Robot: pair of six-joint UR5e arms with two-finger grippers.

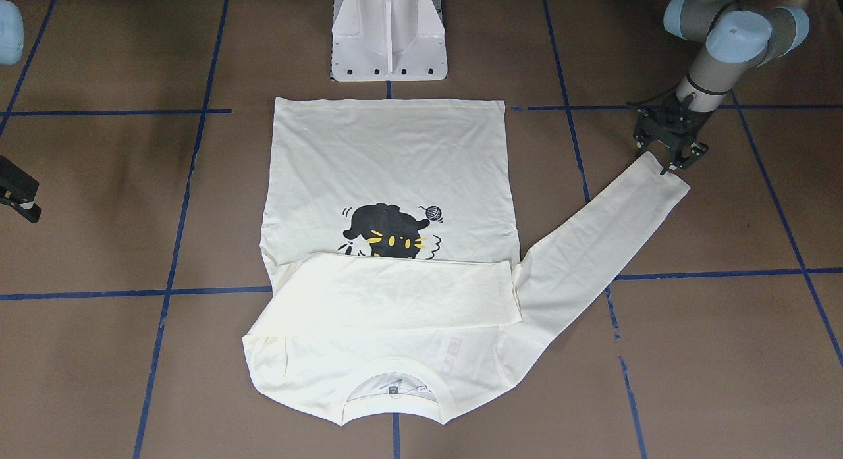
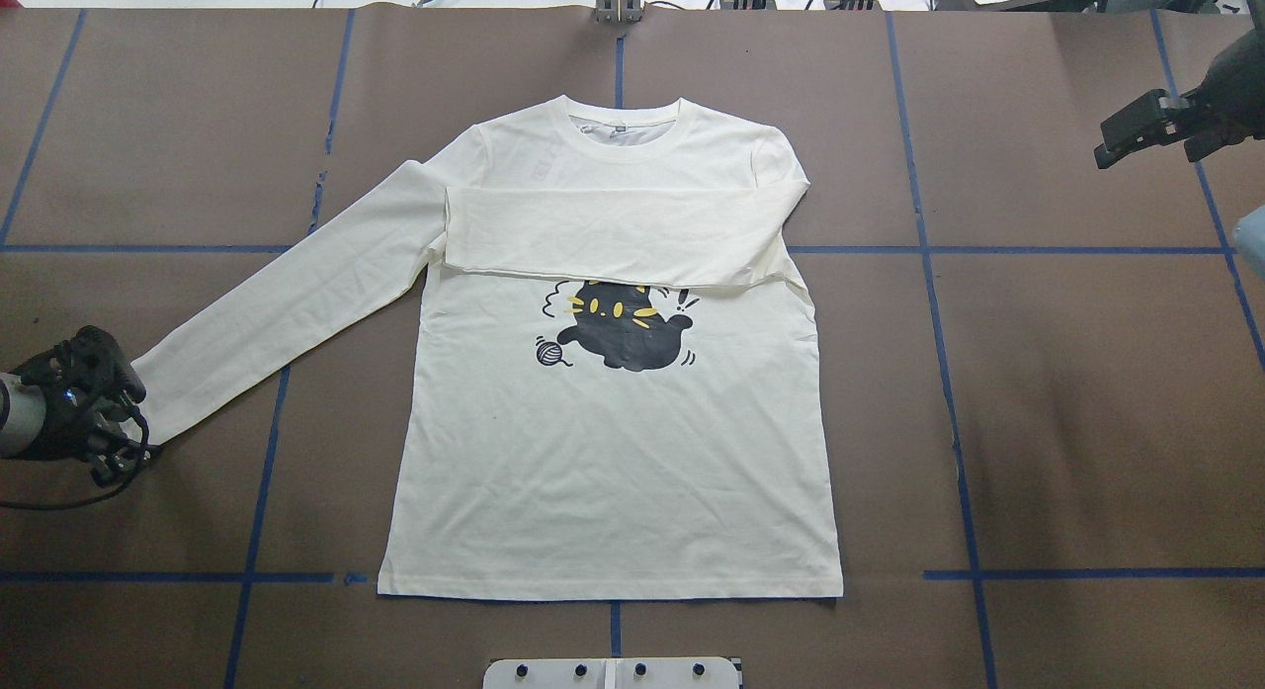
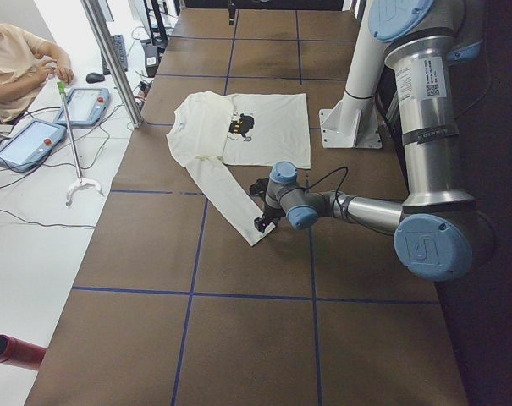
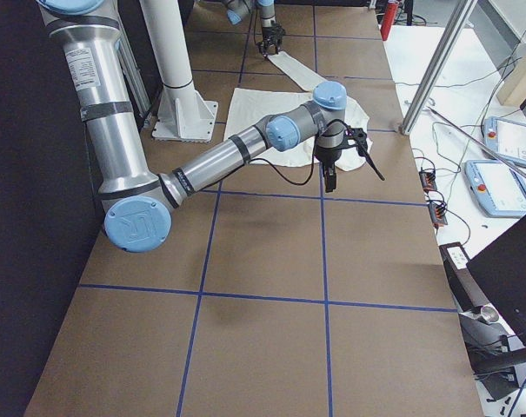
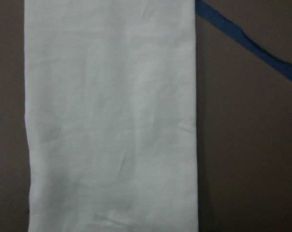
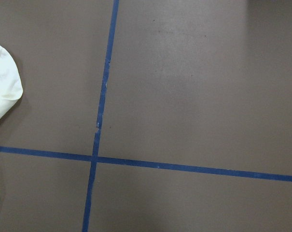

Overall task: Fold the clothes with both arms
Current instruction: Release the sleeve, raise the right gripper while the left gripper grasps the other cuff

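**A:** What is laid out, and where is it as reckoned from the left claw [image 1: 681, 161]?

**B:** The brown desk [image 2: 1087, 422] is seen under everything. The shirt [image 2: 613, 472] lies flat on it with the cat print [image 2: 618, 333] facing up, well away from that claw towards the desk's middle. One sleeve [image 2: 613, 234] is already laid across the chest. The other sleeve [image 2: 296, 294] is stretched out straight, and its cuff [image 1: 662, 182] sits right at the claw's tips.

**A:** How are the claws set?

**B:** The left claw's jaws appear to be spread apart at the cuff's end edge, and nothing is lifted. In the left wrist view the sleeve is shown flat on the desk. The right claw [image 2: 1137, 135] is held far off beyond the shirt's other side. It is wide open.

**A:** So what should be minded in this step?

**B:** The second sleeve probably needs folding over the first. Both layers of the cuff should be pinched together, close to the edge. The cuff would best be raised only enough to clear the desk. It should then be carried away from the claw's present spot across the chest, so that the crease falls at the shoulder seam. The sleeve should be kept taut but not tugged, or the body may be dragged askew. It should be let go only once it has been laid flat.
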